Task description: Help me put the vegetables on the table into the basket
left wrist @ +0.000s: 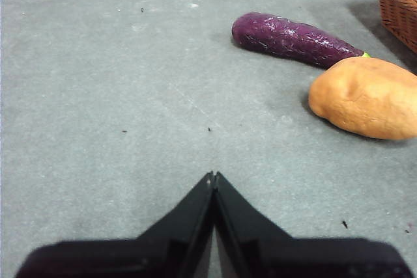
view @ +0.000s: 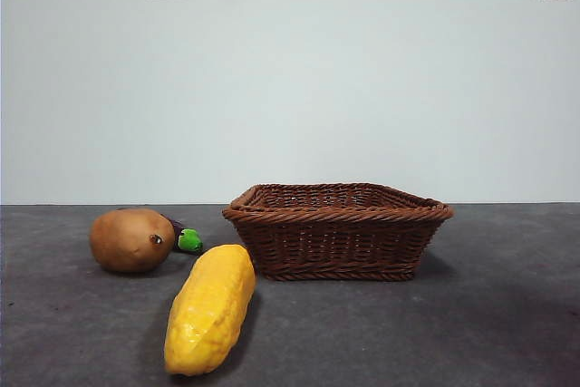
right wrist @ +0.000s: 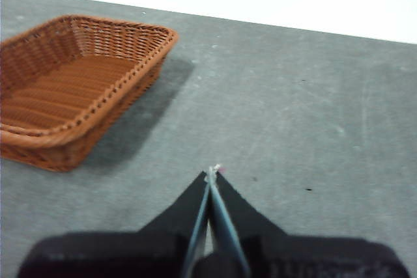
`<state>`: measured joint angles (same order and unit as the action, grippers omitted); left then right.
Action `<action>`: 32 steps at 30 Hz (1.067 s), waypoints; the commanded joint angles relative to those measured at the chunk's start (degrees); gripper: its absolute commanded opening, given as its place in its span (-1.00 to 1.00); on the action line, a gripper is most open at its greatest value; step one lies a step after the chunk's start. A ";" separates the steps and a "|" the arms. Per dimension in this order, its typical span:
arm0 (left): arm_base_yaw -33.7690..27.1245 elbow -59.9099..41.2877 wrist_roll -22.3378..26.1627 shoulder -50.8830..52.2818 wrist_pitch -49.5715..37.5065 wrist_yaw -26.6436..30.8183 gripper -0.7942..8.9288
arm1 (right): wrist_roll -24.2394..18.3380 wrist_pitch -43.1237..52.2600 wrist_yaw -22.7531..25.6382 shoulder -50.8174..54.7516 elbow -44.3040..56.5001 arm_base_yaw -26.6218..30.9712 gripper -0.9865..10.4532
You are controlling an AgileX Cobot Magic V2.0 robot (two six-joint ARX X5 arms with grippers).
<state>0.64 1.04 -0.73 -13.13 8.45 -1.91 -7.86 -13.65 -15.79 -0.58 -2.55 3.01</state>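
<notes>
**Three vegetables on the counter, basket unfilled**

The potato [view: 132, 239] lies left of the basket [view: 337, 231], hiding most of the eggplant [view: 185, 238] behind it in the front view; only the green cap and a sliver of purple show. The corn cob [view: 210, 308] lies nearer the camera, its far end close to the basket's front corner. The basket's floor shows bare in the right wrist view, though one end is cut off. Above the grey counter [view: 471, 314], the left tool [left wrist: 214, 175] and the right tool [right wrist: 213, 170] each have jaws pressed together, gripping nothing.
</notes>
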 commanded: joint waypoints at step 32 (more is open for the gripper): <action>-0.07 21.94 -12.52 -9.68 13.73 -17.84 -0.85 | 19.17 -12.17 -1.99 -18.73 -30.16 -0.04 -0.85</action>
<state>0.64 21.74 -13.15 -22.41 21.78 -18.74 13.89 -25.17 -17.41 -18.65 -31.07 3.01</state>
